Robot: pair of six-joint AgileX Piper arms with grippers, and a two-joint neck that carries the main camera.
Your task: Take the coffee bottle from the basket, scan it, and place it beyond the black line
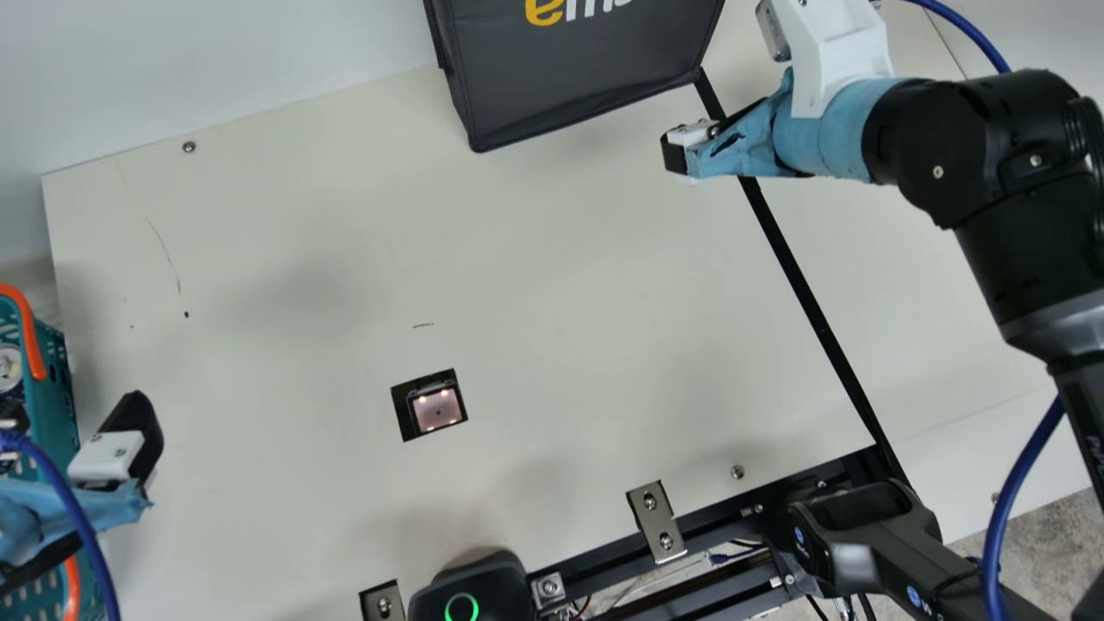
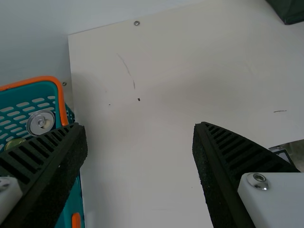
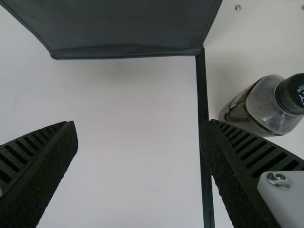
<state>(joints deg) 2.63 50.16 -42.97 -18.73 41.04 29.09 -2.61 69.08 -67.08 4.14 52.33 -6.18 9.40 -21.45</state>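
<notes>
Right fingers (image 1: 677,157) released, coffee bottle (image 3: 259,107) just outside them; left fingers (image 1: 79,421) released too.

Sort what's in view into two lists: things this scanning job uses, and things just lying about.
Job:
- basket
- scanner in the table
- black line
- capped bottle beyond it, likely the coffee

Lying about:
- dark bag
- silver-topped can in the basket

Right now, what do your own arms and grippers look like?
My left gripper and right gripper have black ribbed fingers and white screwed blocks. My right arm is black, with rounded joints, a silver-grey band, light-blue wrap, white bracket and blue cable. My left arm shows light-blue wrap and a blue cable.
</notes>
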